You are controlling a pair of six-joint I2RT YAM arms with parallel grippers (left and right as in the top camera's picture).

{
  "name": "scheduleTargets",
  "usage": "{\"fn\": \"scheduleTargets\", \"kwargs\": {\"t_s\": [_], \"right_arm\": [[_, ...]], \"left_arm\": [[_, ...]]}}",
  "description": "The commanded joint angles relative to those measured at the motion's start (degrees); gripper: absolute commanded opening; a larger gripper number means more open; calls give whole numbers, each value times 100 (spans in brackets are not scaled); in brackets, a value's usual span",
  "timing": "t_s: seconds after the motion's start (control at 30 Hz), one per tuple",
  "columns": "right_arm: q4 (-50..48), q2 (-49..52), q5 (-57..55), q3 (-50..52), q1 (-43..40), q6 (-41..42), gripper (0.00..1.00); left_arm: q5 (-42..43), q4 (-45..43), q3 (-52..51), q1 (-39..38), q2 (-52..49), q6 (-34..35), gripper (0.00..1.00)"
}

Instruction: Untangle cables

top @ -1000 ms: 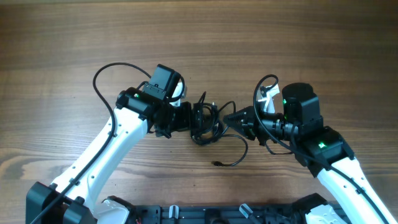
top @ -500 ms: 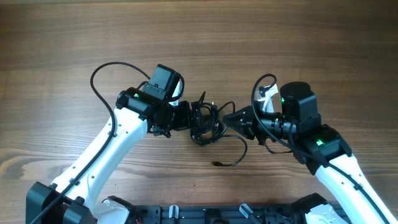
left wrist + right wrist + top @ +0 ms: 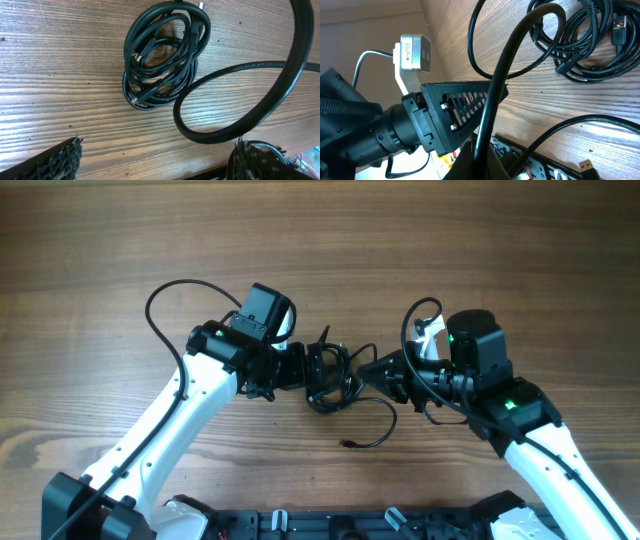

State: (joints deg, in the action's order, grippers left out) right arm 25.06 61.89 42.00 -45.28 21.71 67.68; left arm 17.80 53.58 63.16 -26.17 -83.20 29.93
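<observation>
Black and thin, the cable bundle (image 3: 328, 375) lies coiled on the wooden worktop (image 3: 500, 240) between the two arms. At its nine o'clock the left pincer (image 3: 298, 370) is held fully spread, just beside the loops. In the left wrist view nothing is caught between its fingertips (image 3: 62, 160), and the cable bundle (image 3: 165, 55) lies ahead at twelve o'clock. At the bundle's three o'clock the right pincer (image 3: 370, 368) is pressed together, and one strand (image 3: 492, 100) appears to be pinched in it. A loose tail runs toward five o'clock and ends in a small plug (image 3: 347, 443).

The step in hand is judged to be the parting of that strand from the bundle. It is best done if the bundle is pinned first: the left pincer should be lowered over the near loops and closed on several together, not on the pinched strand. The strand should then be drawn slowly toward three o'clock, low over the wood, so that loops are fed out one by one. If the whole bundle is dragged along, the pull should be eased, lest a knot be tightened.
</observation>
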Motion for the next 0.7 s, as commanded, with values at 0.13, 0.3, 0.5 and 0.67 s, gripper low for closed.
{"fn": "scheduleTargets", "kwargs": {"t_s": [0.13,0.3,0.5,0.67], "right_arm": [[-17,44,249,-46,20,-17,5],[-17,44,313,-46,20,-22,4],[-31,44,575,-46,20,-20,4],[-39,42,656,-46,20,-17,4]], "left_arm": [[-103,-15,59,31,24,59,100],[-188,-15,59,31,26,66,100],[-188,-15,59,31,24,79,100],[-229,-15,59,31,24,79,100]]}}
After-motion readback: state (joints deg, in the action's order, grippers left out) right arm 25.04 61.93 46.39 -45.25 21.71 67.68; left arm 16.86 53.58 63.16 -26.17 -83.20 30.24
